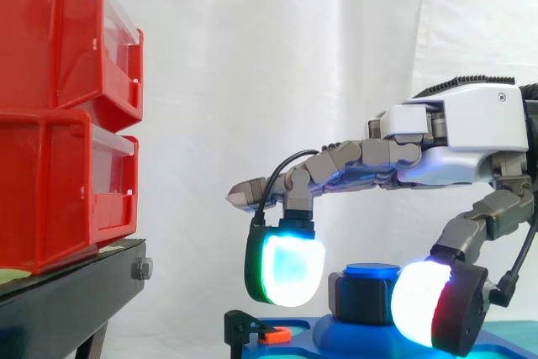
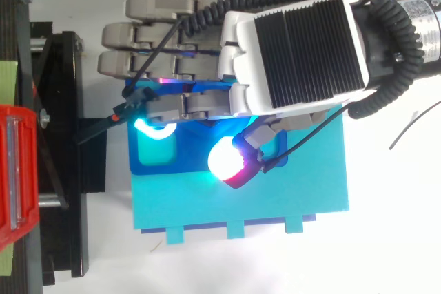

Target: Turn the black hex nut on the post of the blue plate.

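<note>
The black hex nut sits on a blue post that rises from the blue plate. My hand reaches in from the right above it. One finger is bent down with its glowing pad to the left of the nut, and the thumb pad stands against its right side. The other fingers stretch straight out to the left. From above, the hand covers the nut and post; the two glowing pads show over the blue plate.
Two red bins are stacked on a black stand at the left. The blue plate lies on a teal board. A small black clip with an orange tip sits at the plate's left edge.
</note>
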Tool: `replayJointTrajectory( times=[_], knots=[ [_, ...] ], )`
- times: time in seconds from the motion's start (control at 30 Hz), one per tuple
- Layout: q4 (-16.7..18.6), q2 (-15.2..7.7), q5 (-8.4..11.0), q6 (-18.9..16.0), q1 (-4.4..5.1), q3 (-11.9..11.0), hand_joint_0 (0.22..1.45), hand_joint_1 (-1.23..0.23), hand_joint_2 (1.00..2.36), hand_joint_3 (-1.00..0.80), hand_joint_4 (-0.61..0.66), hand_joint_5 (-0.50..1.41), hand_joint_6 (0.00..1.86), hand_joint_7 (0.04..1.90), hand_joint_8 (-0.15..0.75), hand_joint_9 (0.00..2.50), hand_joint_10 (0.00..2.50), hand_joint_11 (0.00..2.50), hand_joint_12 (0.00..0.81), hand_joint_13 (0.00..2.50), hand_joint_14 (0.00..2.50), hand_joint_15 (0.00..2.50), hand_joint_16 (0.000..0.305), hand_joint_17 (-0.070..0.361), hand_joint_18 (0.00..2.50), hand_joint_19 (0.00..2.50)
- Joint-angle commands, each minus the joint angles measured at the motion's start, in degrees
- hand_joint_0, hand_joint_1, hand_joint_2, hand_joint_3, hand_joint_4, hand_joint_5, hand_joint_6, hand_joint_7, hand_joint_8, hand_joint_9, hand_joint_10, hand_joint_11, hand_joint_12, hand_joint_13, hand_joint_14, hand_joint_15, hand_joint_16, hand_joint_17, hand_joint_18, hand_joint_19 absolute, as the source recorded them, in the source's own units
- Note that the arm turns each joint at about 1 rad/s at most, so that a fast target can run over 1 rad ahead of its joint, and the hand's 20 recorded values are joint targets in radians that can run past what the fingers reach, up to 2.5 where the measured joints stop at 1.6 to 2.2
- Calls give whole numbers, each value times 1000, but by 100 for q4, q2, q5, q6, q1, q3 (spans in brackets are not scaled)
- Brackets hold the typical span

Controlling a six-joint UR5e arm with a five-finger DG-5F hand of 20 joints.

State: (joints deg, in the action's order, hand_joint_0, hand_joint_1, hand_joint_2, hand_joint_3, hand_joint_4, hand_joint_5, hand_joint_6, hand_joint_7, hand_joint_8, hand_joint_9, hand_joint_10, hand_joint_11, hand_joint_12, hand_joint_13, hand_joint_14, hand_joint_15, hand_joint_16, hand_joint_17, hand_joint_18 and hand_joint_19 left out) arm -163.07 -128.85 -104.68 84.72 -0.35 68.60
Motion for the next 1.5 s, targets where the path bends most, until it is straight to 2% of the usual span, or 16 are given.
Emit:
replayJointTrajectory(
  times=[0.0,0.53,0.57,0.63,0.67,1.0,1.03,1.07,1.47],
  knots=[
    [-32,0,0,1,-9,4,537,-696,1004,-459,176,-233,501,1103,206,117,2,27,339,145,1,9,51,114,0,25],
    [-49,0,0,80,-36,4,567,-713,1006,-427,173,-223,500,1156,203,125,0,31,331,151,0,7,50,111,3,29],
    [-49,0,0,89,-36,4,568,-742,1007,-425,186,-216,501,1135,214,166,1,0,338,191,0,0,51,114,64,0],
    [-40,0,0,89,-36,4,573,-717,1007,-422,177,-222,500,1163,202,126,0,36,330,152,0,8,49,111,10,29],
    [-32,0,0,89,-36,4,574,-745,1007,-422,190,-215,500,1141,213,167,0,0,338,192,0,0,50,113,67,0],
    [-49,0,62,159,-27,4,568,-752,1004,-444,189,-215,500,1143,213,166,0,0,340,195,0,0,51,114,70,0],
    [-49,0,62,159,-27,4,566,-724,1006,-444,174,-222,501,1161,202,126,0,31,332,155,0,12,50,111,12,29],
    [-49,0,62,159,-27,4,567,-752,1005,-447,189,-214,500,1139,213,166,0,4,340,194,0,0,51,114,70,0],
    [-49,0,62,159,-36,21,570,-732,1006,-425,193,-213,500,1139,215,171,0,0,340,196,0,0,51,114,74,0]
  ],
)
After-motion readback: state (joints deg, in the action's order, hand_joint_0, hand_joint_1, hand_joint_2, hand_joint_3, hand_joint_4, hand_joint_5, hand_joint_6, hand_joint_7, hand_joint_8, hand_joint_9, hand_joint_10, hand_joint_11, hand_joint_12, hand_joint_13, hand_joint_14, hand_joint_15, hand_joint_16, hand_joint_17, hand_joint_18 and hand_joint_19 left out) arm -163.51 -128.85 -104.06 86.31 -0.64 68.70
